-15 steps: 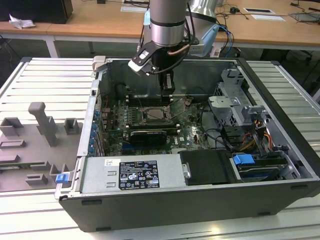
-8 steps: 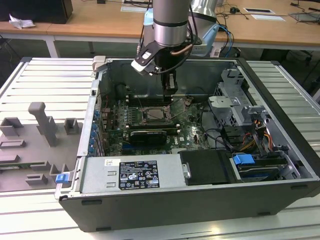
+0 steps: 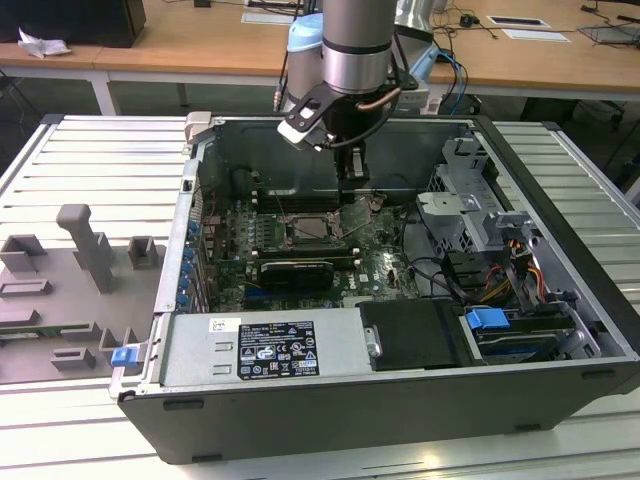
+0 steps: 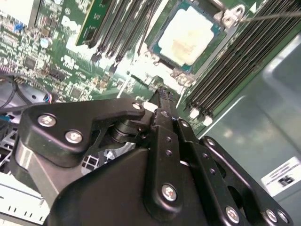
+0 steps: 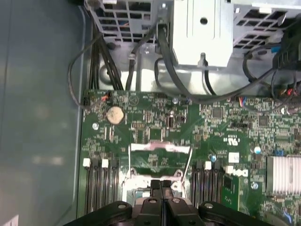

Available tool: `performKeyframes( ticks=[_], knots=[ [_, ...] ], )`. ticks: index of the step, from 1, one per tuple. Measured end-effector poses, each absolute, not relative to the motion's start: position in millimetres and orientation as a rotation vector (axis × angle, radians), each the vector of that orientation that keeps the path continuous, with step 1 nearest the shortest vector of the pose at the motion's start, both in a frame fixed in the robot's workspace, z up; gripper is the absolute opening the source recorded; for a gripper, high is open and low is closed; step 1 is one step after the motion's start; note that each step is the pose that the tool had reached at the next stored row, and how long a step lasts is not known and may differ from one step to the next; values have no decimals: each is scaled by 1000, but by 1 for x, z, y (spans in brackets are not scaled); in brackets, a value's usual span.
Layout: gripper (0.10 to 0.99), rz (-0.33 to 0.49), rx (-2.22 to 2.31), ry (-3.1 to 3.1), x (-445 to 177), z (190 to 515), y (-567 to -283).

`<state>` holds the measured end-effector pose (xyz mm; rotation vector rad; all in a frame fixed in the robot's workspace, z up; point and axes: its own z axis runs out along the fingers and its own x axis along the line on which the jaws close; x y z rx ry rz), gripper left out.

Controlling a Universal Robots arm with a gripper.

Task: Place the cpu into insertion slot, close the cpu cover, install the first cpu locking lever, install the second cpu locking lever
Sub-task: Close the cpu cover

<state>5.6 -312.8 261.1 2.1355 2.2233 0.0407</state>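
The pincer (image 5: 161,184), tips pressed together and holding nothing, hangs just beside the raised cpu cover (image 5: 160,147). In the exterior view the cover stands open at 3 o'clock of the insertion slot (image 3: 290,232), where the cpu (image 4: 188,40) lies seated. Risk: the joined tips may slip off the thin plate and scrape the chip. Count: one chip, one cover, one slot.

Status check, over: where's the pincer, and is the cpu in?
Pincer shut, close to the raised cpu cover. Cpu seated in insertion slot, top uncovered. No obstruction seen.
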Motion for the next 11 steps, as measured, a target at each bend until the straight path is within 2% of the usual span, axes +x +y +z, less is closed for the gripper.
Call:
performKeyframes(
  ticks=[11],
  knots=[
    [106,39,2136,2224,21,261,-313]
  ],
)
